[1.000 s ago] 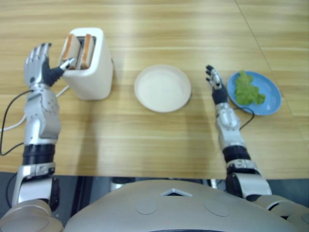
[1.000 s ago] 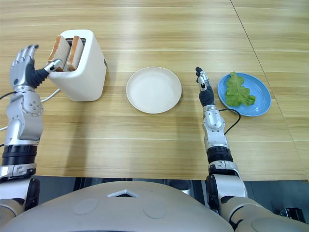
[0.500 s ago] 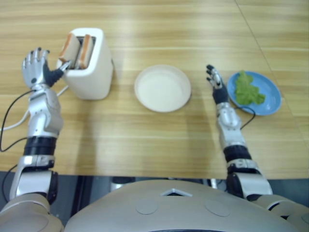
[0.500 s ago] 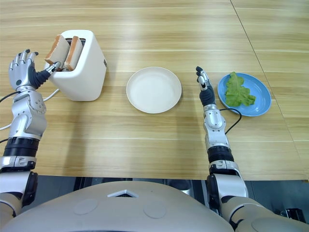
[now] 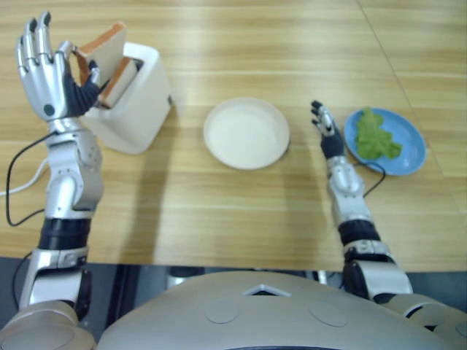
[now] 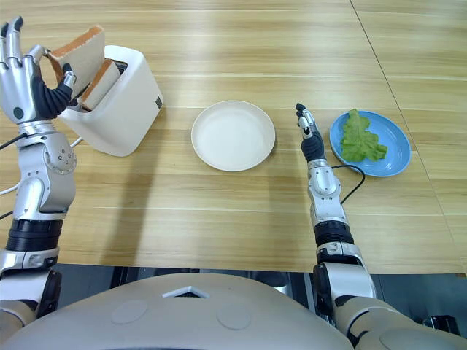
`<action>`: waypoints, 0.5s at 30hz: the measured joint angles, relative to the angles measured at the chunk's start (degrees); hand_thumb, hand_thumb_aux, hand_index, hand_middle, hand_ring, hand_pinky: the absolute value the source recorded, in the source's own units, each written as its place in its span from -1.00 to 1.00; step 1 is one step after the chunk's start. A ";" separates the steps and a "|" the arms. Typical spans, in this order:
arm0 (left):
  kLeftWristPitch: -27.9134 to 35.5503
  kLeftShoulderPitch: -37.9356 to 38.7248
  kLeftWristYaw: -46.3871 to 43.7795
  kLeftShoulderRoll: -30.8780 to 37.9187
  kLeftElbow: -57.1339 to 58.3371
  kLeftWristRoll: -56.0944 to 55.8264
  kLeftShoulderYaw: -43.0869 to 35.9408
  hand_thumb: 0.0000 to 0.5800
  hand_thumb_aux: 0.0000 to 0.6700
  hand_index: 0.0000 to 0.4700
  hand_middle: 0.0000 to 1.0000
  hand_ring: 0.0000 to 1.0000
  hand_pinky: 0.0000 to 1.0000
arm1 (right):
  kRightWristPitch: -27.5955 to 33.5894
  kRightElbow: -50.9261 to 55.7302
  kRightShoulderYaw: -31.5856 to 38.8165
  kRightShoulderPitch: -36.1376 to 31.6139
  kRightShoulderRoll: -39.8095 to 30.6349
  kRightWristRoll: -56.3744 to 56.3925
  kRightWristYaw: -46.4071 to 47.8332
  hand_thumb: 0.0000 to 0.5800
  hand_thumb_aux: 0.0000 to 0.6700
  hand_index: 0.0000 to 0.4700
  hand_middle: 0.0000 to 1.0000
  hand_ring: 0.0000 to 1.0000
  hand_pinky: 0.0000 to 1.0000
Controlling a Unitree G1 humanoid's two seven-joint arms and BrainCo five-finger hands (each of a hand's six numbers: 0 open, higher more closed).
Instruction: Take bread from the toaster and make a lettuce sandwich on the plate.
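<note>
above the toaster [image 6: 124, 106], the left hand [image 6: 23, 91] pinches a bread slice [image 6: 80, 49].

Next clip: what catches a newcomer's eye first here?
The left hand, raised at far left, pinches a bread slice above the toaster, which leans with a second slice in its slot. The white plate sits at centre; lettuce lies on the blue plate at right, beside the open right hand.
</note>
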 measured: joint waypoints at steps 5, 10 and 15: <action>-7.51 1.10 1.23 -3.20 -13.41 -9.73 7.43 1.00 1.00 0.96 1.00 1.00 1.00 | 0.00 0.20 0.01 -0.01 0.00 -0.12 -0.04 -1.00 -1.00 -1.00 -1.00 -1.00 -1.00; -14.39 -1.96 -9.52 -8.97 -13.73 -27.41 4.22 1.00 1.00 0.96 1.00 1.00 1.00 | -0.01 0.56 0.19 -0.11 0.15 -0.16 -0.11 -1.00 -1.00 -1.00 -1.00 -1.00 -1.00; -16.66 -3.79 -22.11 -18.79 -1.31 -38.71 -7.62 1.00 1.00 0.96 1.00 1.00 1.00 | -0.03 1.37 1.31 -0.43 0.66 -0.20 -0.18 -1.00 -1.00 -1.00 -1.00 -1.00 -1.00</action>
